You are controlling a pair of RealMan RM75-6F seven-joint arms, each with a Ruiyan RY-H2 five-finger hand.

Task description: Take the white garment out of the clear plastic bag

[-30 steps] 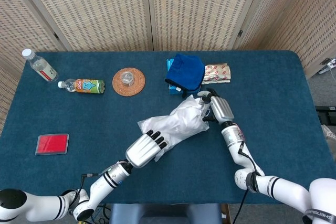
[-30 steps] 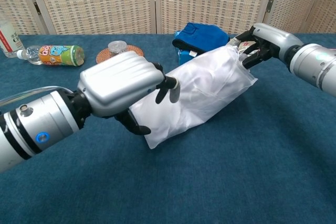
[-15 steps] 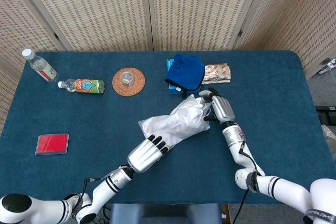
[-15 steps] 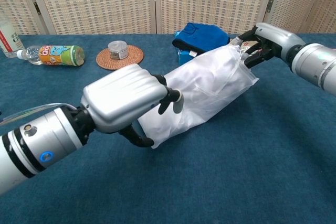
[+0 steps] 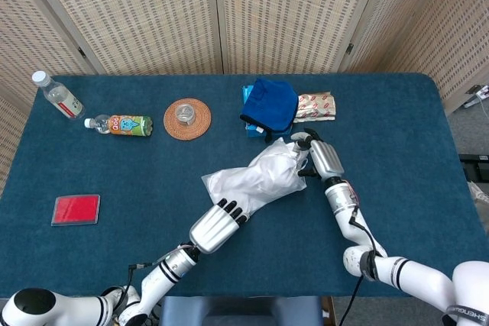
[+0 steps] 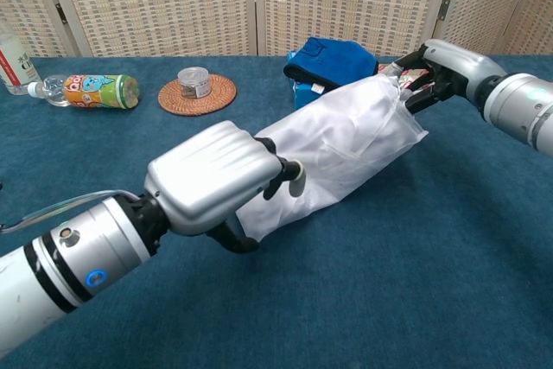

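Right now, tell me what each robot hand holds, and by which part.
Left robot hand grips the bag's near end. Right robot hand pinches its far end.

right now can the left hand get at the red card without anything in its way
Probably yes. The left hand is at the near end of the plastic bag, and only bare table lies between it and the red card.

The bag (image 5: 258,179) lies slantwise mid-counter (image 5: 412,150), my left hand (image 5: 216,227) at its near left end, my right hand (image 5: 319,159) at its far right end. Behind it sits a folded cloth (image 5: 272,104), a packet (image 5: 315,106) to its right. Far left lie a coaster (image 5: 187,118) and two bottles (image 5: 119,124); a card (image 5: 76,209) lies near left.
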